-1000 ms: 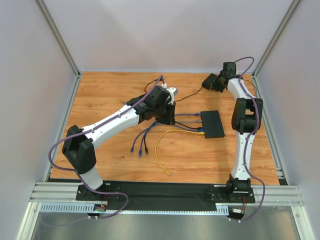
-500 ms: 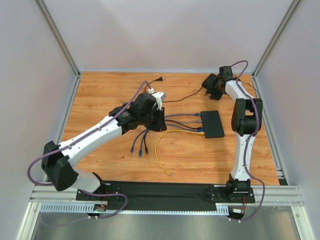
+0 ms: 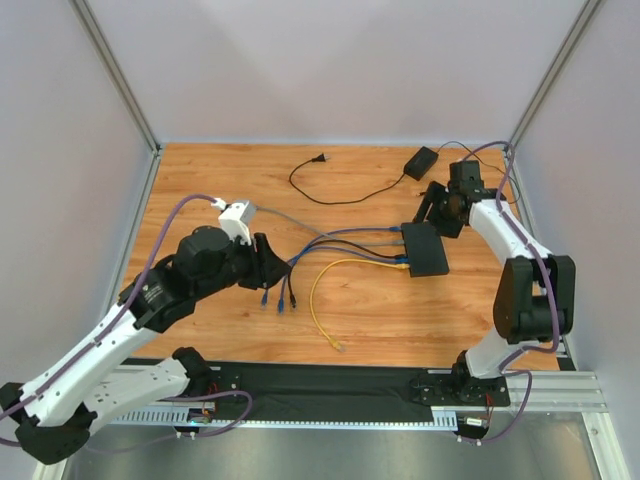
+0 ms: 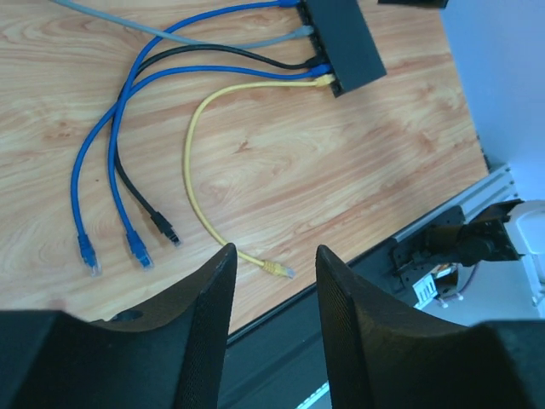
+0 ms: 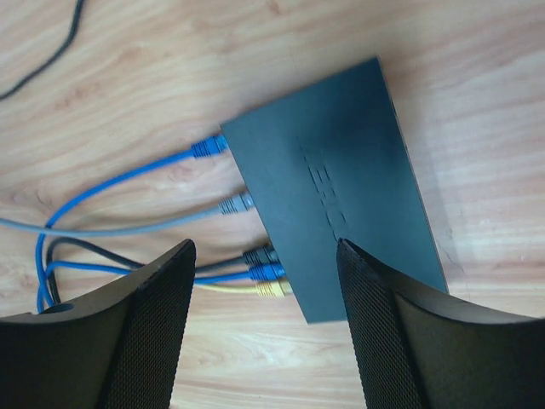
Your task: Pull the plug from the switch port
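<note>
A wooden tabletop [image 3: 200,180] fills the floor of the cell. A small black power-adapter brick [image 3: 420,158] lies near its far right corner. The brick's thin black cord [image 3: 372,192] curves leftward across the far part of the tabletop and ends in a two-prong plug [image 3: 321,157] near the middle of the far edge. Pale walls [image 3: 330,70] rise around the tabletop. A black strip [image 3: 340,385] and an aluminium rail [image 3: 100,385] run along its near edge.

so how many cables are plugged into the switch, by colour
blue cables: 2
grey cable: 1
black cable: 1
yellow cable: 1
total in the switch: 5
</note>
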`<move>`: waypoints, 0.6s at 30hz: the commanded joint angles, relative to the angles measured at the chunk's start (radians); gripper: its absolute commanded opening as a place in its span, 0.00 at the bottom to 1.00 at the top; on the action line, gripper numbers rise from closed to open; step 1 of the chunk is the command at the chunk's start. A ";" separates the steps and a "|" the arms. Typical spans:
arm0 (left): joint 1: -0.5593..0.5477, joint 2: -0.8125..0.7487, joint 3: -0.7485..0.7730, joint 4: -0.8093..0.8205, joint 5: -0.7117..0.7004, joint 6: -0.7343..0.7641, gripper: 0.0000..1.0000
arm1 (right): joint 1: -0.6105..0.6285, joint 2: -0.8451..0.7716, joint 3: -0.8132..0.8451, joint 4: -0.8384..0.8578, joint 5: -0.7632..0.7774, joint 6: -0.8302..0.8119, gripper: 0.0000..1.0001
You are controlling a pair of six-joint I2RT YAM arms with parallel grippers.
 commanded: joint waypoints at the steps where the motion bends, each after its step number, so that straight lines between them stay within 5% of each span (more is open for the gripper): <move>1: 0.000 -0.063 -0.074 0.089 0.008 -0.056 0.52 | -0.005 -0.101 -0.137 0.101 -0.043 -0.020 0.69; 6: 0.000 -0.035 -0.282 0.516 0.106 -0.174 0.50 | -0.019 -0.272 -0.268 0.182 -0.029 -0.014 0.68; 11: -0.027 0.171 -0.416 0.991 0.212 -0.245 0.35 | -0.057 -0.352 -0.384 0.297 -0.143 0.012 0.66; 18: -0.101 0.532 -0.266 1.088 0.132 -0.247 0.32 | -0.108 -0.296 -0.466 0.536 -0.196 0.060 0.66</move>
